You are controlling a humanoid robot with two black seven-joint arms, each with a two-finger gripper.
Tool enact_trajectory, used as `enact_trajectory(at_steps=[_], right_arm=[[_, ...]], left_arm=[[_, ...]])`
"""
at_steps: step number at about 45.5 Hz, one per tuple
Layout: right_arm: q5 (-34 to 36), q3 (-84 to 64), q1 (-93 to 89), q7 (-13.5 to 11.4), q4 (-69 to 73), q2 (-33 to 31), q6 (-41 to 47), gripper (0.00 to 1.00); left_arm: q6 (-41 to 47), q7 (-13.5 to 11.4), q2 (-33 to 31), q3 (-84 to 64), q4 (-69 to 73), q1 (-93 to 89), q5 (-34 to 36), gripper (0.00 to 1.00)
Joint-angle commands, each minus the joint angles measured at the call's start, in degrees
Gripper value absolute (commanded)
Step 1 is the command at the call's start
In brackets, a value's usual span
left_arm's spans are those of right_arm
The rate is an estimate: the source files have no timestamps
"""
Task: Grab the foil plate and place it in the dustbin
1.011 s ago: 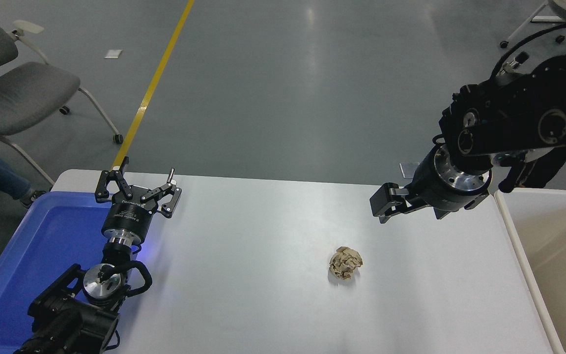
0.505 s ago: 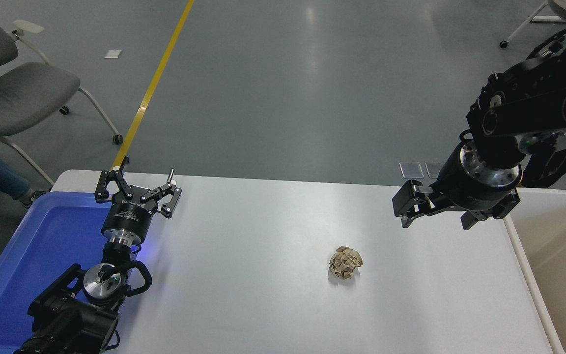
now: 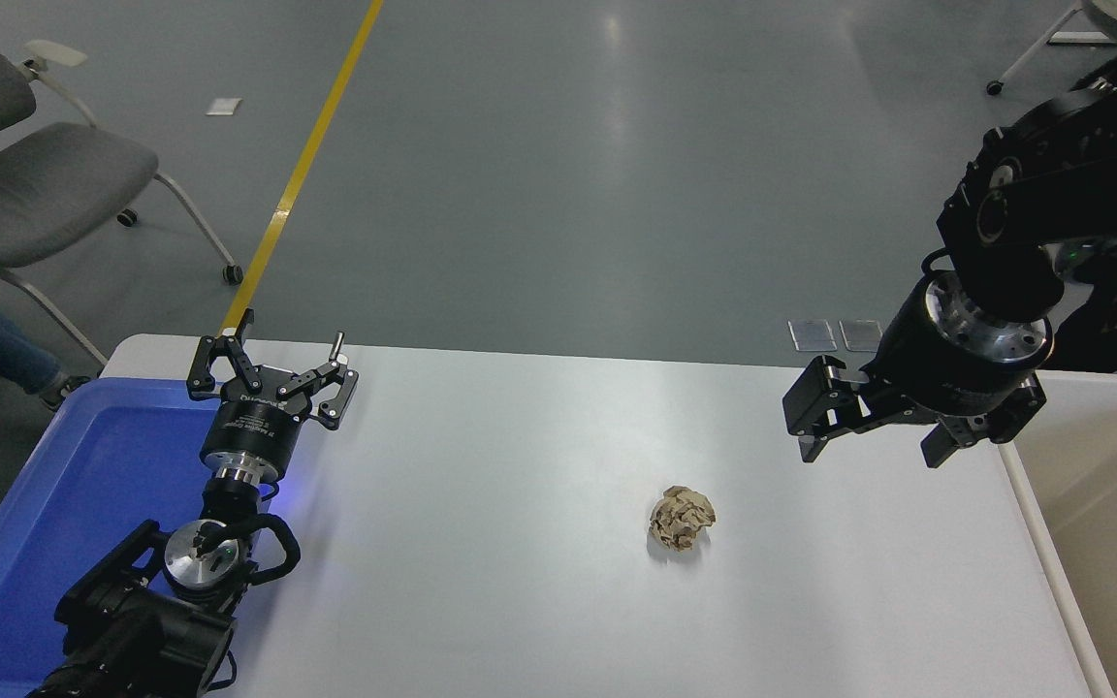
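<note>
The right gripper [image 3: 874,444] hung open and empty beside the dustbin [image 3: 1029,485], no foil plate visible, risking grabbing the paper ball [image 3: 682,518] instead.

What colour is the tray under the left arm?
Blue, seen in the head view.

Showing glossy white table [image 3: 520,601], crumpled brown paper ball [image 3: 682,518], smooth blue plastic tray [image 3: 83,504], matt beige plastic dustbin [image 3: 1082,504].

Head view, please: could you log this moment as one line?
right gripper: open, empty, near beige plastic dustbin | foil plate: not visible | crumpled brown paper ball: on white table | left gripper: parked, open
</note>
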Motion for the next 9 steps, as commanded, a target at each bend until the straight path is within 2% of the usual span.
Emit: enact_trajectory(at_steps=[1, 9], right_arm=[[0.2, -0.4, 0.2, 0.2, -0.2, 0.1, 0.4, 1.00], [0.3, -0.2, 0.1, 0.5, -0.2, 0.4, 0.3, 1.00]], left_arm=[[0.0, 0.0, 0.0, 0.0, 0.0, 0.0, 0.0, 0.99], [0.0, 0.0, 0.0, 0.0, 0.0, 0.0, 0.0, 0.99]])
